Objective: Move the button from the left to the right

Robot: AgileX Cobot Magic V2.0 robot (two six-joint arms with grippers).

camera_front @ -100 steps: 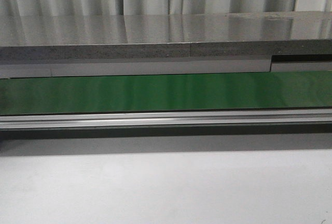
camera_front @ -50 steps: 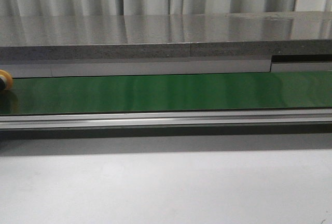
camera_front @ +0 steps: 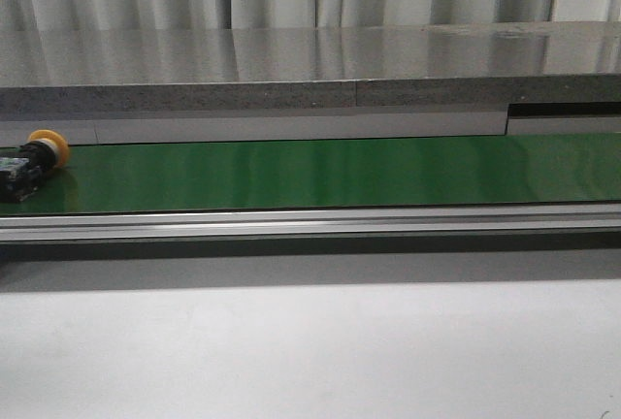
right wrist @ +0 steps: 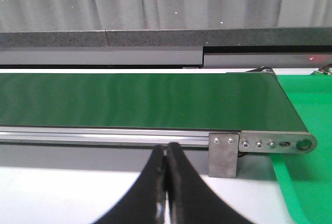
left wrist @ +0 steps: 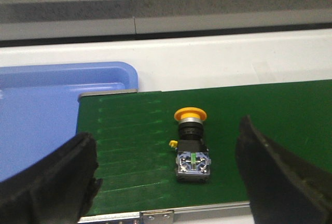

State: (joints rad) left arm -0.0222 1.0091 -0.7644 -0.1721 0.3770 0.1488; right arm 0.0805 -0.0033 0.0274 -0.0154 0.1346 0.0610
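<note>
Holding left gripper [left wrist: 166, 182] jaws spread wide, gripping nothing. Lying between and just beyond them on green belt [left wrist: 290, 130]: button [left wrist: 191, 143], yellow cap farthest. Best closing squarely on black body. Keeping right gripper [right wrist: 167, 182] jaws pressed together, empty.

Button on its side at the left end of the belt

We see the button [camera_front: 29, 161] [left wrist: 191, 143] lying on its side on the green belt [camera_front: 320, 172] [left wrist: 290, 130], yellow-orange cap toward the far rail, black body nearer us, its end face showing a small green mark.
</note>
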